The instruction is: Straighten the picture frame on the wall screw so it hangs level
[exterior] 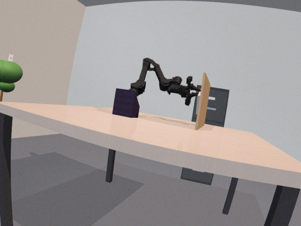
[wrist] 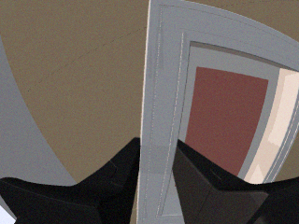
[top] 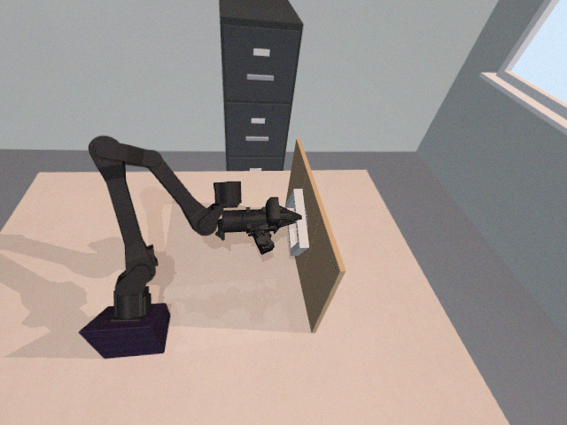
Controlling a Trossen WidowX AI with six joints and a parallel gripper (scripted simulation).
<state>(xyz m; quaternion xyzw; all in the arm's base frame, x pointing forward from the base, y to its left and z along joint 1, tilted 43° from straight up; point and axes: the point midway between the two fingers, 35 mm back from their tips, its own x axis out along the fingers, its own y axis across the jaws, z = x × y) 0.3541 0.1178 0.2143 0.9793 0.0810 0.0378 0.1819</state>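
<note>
The picture frame (top: 300,242) (wrist: 163,93) is light grey with a dark red picture inside. It stands in front of the upright brown board (top: 315,269) (exterior: 202,107) (wrist: 84,93). My gripper (top: 300,216) (exterior: 200,92) (wrist: 159,142) is shut on one bar of the frame, with one fingertip on each side of the bar in the wrist view. In the wrist view the bar runs nearly upright, leaning slightly. The screw and the notched strip are hidden behind the frame. I cannot tell from these views whether the frame is level.
The board stands on the pale table (top: 389,357) (exterior: 155,136). The arm's dark purple base block (top: 132,340) (exterior: 123,102) is at the other end of the arm. A dark filing cabinet (top: 259,98) (exterior: 218,117) stands beyond the table.
</note>
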